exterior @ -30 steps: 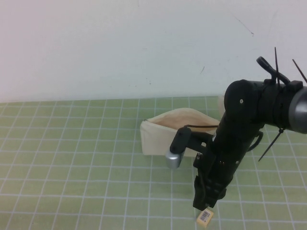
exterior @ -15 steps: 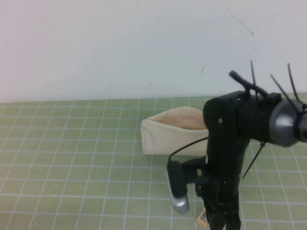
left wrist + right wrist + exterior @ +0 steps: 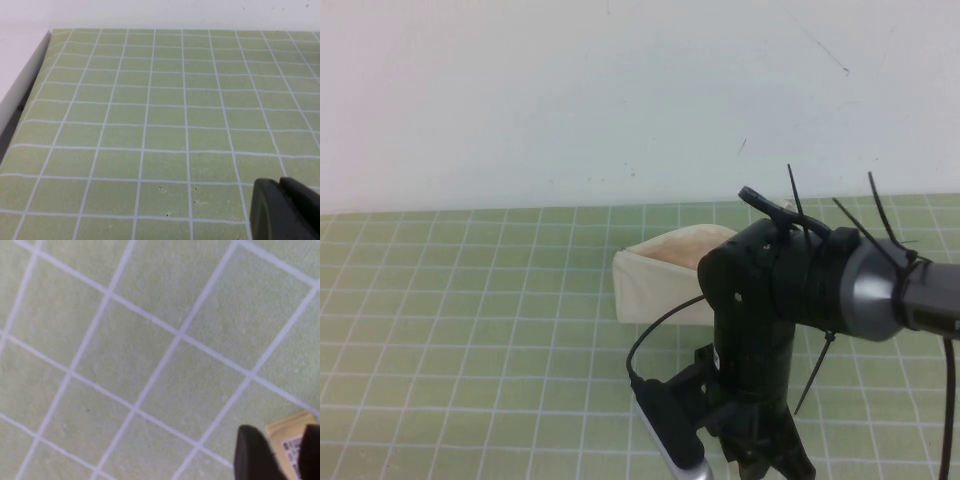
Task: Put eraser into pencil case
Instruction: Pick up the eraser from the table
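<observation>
Right arm (image 3: pixel 790 300) bent steeply down over the near right of the green gridded mat (image 3: pixel 470 330), wrist and black cable ties filling that corner of the high view. Right gripper (image 3: pixel 280 452) at the near edge of the mat, its dark fingers (image 3: pixel 254 455) at the eraser (image 3: pixel 292 437), a tan block with a white barcode label facing up; but whether the fingers are pressed tight, merely straddling it or still above it cannot be told. Eraser lying on the mat beside a white grid line, hidden from the high view behind the arm. Pencil case (image 3: pixel 660 280), cream canvas with its peach lining showing at the open top, sitting farther back near the middle of the mat, its right end covered by the arm, well apart from the eraser. Left gripper (image 3: pixel 286 210) seen only as a dark tip over bare mat in its own wrist view; fingers open or closed cannot be told.
</observation>
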Motion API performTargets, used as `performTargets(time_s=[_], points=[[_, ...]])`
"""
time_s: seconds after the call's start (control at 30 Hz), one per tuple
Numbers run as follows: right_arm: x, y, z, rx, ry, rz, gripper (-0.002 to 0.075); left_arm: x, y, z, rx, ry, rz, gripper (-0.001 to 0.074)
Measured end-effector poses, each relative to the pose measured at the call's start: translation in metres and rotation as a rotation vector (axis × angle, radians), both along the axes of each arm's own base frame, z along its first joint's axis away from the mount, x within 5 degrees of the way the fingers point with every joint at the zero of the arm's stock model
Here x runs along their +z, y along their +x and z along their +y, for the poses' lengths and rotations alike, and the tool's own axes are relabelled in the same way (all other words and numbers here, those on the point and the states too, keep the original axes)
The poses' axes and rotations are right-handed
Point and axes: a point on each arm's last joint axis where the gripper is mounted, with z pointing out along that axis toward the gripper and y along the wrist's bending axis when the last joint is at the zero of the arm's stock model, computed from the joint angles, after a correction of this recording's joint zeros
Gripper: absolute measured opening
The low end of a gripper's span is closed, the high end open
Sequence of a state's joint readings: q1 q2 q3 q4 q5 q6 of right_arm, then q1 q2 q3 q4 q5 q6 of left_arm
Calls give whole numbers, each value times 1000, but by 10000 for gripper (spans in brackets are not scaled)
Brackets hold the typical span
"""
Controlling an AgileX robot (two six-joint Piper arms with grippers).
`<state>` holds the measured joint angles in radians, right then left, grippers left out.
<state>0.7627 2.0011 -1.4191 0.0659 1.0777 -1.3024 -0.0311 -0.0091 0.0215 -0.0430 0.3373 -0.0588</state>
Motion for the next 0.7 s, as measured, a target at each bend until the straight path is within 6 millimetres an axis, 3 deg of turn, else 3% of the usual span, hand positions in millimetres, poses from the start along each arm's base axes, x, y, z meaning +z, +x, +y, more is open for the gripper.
performTargets(time_s=[0.27,0.57,0.7], points=[[-12,7,5,28,28,-43,366,0,0,0,0,0,0,-1],[-26,10,4,54,-21,-42,380,0,0,0,0,0,0,-1],[-29,12,4,61,-32,-49,349,0,0,0,0,0,0,-1]])
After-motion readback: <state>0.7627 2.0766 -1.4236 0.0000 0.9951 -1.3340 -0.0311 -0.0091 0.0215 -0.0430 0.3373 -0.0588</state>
